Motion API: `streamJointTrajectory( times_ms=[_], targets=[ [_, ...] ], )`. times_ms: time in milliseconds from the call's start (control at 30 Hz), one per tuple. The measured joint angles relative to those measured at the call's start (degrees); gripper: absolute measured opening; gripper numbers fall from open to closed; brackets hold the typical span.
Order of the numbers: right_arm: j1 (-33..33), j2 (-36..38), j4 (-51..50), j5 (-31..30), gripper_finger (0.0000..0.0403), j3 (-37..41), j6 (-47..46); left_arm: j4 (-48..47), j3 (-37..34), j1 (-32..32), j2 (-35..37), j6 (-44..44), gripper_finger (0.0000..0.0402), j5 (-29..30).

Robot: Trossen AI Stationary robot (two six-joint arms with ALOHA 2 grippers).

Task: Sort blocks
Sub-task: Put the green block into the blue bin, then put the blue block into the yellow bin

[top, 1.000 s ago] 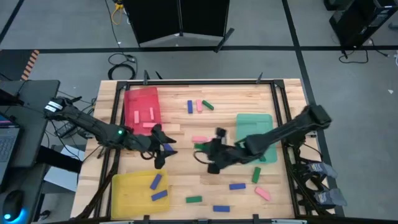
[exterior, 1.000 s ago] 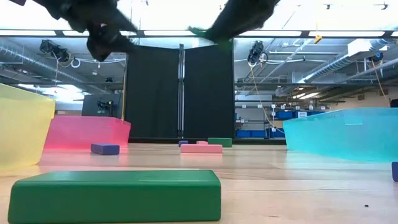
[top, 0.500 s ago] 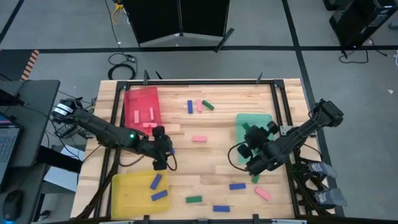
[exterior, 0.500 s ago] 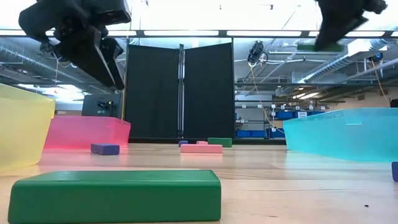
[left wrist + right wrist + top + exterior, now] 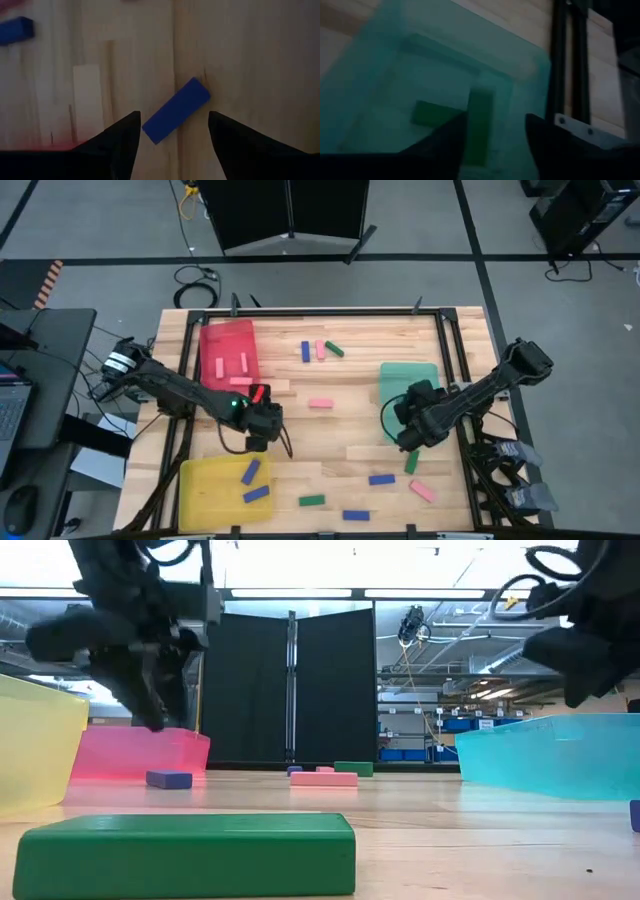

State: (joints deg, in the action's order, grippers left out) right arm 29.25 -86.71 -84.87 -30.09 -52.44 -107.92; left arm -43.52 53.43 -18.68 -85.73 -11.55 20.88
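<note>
a lab: exposed ceiling ducts [image 5: 40, 635], black curtain partition [image 5: 290, 690].

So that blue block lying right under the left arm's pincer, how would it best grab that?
Across the middle of its long sides, coming straight down. The blue block lies flat on the bare table, slanted between the open fingers of the left pincer. Its narrow width fits that gap, though the wrist should probably turn to square up.
</note>
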Motion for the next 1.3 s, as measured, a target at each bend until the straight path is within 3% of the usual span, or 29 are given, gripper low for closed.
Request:
streamJointTrajectory(
  times_ms=[200,367,700,800,900,967,1133,1300],
  targets=[
    [5.01,1.71,0.66,-5.29,0.0304,-2.92,-1.41,0.3,0.0,2.66,-2.93,7.12,0.0241,-4.29],
    [9.48,2.12,1.82,-10.97,0.0325,-8.87,2.6,0.36,-0.02,4.17,-5.69,13.55,0.0241,-6.53],
    [13.04,1.98,20.4,-21.95,0.0302,-16.93,24.69,0.9,0.26,8.99,-12.43,17.44,0.0233,-9.81],
    [13.16,1.98,30.07,-23.92,0.0293,-17.34,34.36,0.94,0.28,9.78,-13.21,17.53,0.0198,-11.13],
    [13.16,1.96,40.04,-24.74,0.0285,-17.34,44.47,1.0,0.2,10.01,-12.84,17.44,0.0126,-11.72],
    [13.16,1.96,46.65,-25.25,0.028,-17.34,51.34,1.51,-0.01,10.0,-11.91,17.4,0.0096,-11.38],
    [13.16,1.96,60.63,-26.04,0.0271,-17.34,67.24,2.99,-0.22,10.08,-7.74,17.31,0.01,-8.34],
    [13.16,1.96,63.88,-26.04,0.0262,-17.34,73.51,4.37,-0.17,7.19,2.59,14.97,0.01,-9.56]
  ],
)
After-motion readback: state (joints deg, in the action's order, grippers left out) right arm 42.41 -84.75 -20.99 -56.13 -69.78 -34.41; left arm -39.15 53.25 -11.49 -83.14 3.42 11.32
